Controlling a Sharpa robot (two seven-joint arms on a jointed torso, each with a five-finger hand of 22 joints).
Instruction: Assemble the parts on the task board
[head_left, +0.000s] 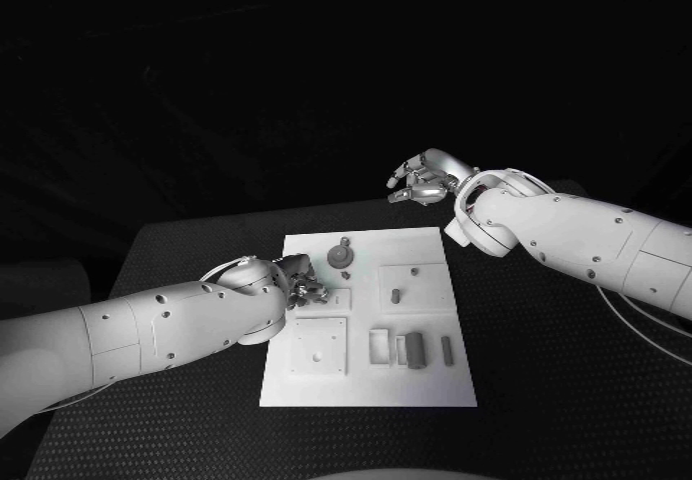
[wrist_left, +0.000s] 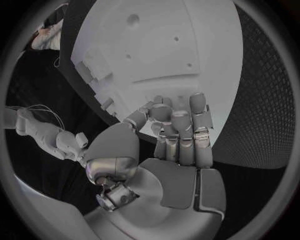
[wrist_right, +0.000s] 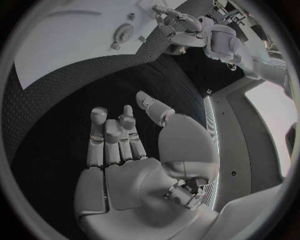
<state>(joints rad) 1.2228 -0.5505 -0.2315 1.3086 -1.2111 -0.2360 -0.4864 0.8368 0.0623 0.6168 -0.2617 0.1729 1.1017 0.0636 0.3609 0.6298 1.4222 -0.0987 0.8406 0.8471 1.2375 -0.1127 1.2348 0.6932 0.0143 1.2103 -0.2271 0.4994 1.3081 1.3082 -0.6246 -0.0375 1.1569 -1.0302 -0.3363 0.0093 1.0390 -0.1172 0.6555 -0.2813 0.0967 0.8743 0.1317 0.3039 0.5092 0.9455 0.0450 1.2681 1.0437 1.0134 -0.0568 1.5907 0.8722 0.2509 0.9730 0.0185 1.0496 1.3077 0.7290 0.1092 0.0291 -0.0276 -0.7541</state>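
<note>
The task board (head_left: 372, 320) lies flat in the middle of the black desk (head_left: 548, 350), with small grey parts (head_left: 415, 349) resting near its front right corner and a round part (head_left: 340, 257) near its far edge. The left hand (head_left: 299, 281) sits over the board's left edge, fingers curled together, seemingly around something, though the view is poor. The right hand (head_left: 423, 178) hovers beyond the desk's far edge, fingers apart and holding nothing.

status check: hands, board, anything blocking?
Left robot hand at the task board's left edge, fingers curled, hold unclear. Right robot hand raised beyond the far edge, open, empty. Grey parts on board. Nothing blocking.
</note>
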